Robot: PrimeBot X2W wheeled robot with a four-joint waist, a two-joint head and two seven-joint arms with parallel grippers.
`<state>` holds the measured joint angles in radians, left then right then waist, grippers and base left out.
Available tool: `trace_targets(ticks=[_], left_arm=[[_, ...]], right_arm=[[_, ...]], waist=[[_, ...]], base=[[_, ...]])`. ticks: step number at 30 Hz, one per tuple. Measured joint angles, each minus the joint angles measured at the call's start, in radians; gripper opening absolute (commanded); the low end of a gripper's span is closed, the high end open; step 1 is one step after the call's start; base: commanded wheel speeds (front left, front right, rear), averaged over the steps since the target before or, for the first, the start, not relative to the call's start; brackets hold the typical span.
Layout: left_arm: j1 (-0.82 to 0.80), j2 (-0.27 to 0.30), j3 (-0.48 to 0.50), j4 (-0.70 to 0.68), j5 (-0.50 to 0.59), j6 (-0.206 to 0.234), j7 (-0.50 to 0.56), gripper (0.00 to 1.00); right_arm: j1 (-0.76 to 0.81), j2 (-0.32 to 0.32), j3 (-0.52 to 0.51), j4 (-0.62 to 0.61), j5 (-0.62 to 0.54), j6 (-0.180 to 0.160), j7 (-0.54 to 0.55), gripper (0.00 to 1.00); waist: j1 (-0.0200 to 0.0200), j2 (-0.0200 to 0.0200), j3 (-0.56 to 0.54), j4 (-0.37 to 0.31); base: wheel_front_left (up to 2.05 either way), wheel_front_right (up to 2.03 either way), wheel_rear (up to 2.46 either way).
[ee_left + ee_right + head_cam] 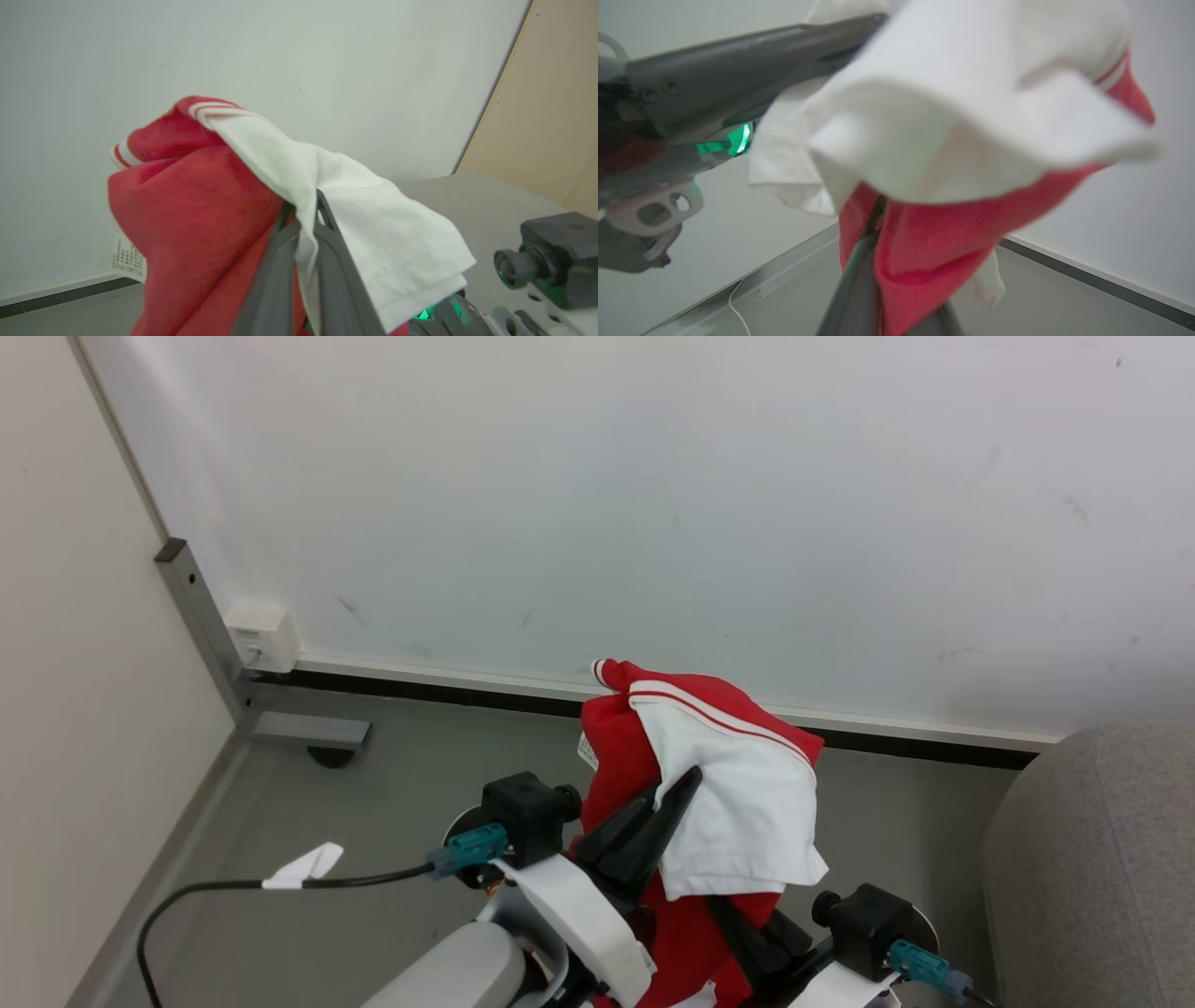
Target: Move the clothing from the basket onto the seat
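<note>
Far left: a grey metal post stands in the corner, with a small white wall box just beside it.
Lower left: a black cable with a white paper tag runs over the grey floor to my left wrist.
My left claw: nearly closed, pinching a fold of white cloth between its two fingers.
Clothing: one red bundle with a white panel and thin stripes, held up in the air between my two claws. It is draped over the left fingers, with a small printed tag on its left side. The floor lies below it and the pale wall behind.
My right claw: just right of the left one, fingers pointing up into the bundle. Red cloth lies between them, and they are closed on it.
Far right: the grey sofa, well apart from the clothing and not touching it.
</note>
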<state>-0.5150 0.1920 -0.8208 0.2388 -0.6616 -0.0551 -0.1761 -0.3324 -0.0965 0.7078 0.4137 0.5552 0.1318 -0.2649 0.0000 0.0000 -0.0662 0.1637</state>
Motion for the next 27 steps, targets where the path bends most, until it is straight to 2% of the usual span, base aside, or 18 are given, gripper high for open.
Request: trace_targets(ticks=[11, 12, 13, 14, 15, 21, 27], left_arm=[[0.0, 0.01, 0.002, 0.002, -0.007, 0.009, -0.002, 0.0], [0.0, 0.011, 0.002, 0.003, -0.008, 0.009, -0.002, 0.03], [0.001, 0.012, 0.001, 0.004, -0.009, 0.012, -0.002, 0.35], [0.002, 0.012, 0.001, 0.005, -0.009, 0.012, -0.002, 0.92], [0.004, 0.013, 0.001, 0.006, -0.01, 0.012, -0.002, 1.0], [0.014, 0.025, -0.001, -0.003, -0.018, 0.012, -0.013, 1.0], [0.036, 0.048, 0.001, -0.025, -0.015, 0.008, -0.038, 1.0]], right_arm=[[0.006, 0.001, -0.018, -0.028, -0.008, 0.0, 0.0, 0.0], [0.006, 0.002, -0.023, -0.032, -0.009, 0.0, 0.0, 0.0], [0.007, 0.002, -0.028, -0.038, -0.011, 0.0, 0.0, 0.0], [0.008, 0.001, -0.033, -0.043, -0.012, 0.0, 0.0, 0.0], [0.011, 0.001, -0.038, -0.047, -0.016, 0.0, 0.0, 0.0], [0.033, -0.008, -0.089, -0.074, -0.034, 0.0, 0.0, 0.0], [0.042, -0.03, -0.15, -0.114, -0.066, 0.0, 0.0, 0.0]], waist=[[0.0, 0.0, 0.006, -0.022], [0.0, 0.0, 0.007, -0.026], [0.0, 0.0, 0.008, -0.03], [0.0, 0.0, 0.009, -0.034], [0.0, 0.0, 0.011, -0.039], [0.0, 0.0, 0.018, -0.088], [0.0, 0.0, 0.027, -0.171]], base=[[0.0, 0.0, 0.0], [0.0, 0.0, 0.0], [0.0, 0.0, 0.0], [0.0, 0.0, 0.0], [0.0, 0.0, 0.0], [0.0, 0.0, 0.0], [0.0, 0.0, 0.0]])
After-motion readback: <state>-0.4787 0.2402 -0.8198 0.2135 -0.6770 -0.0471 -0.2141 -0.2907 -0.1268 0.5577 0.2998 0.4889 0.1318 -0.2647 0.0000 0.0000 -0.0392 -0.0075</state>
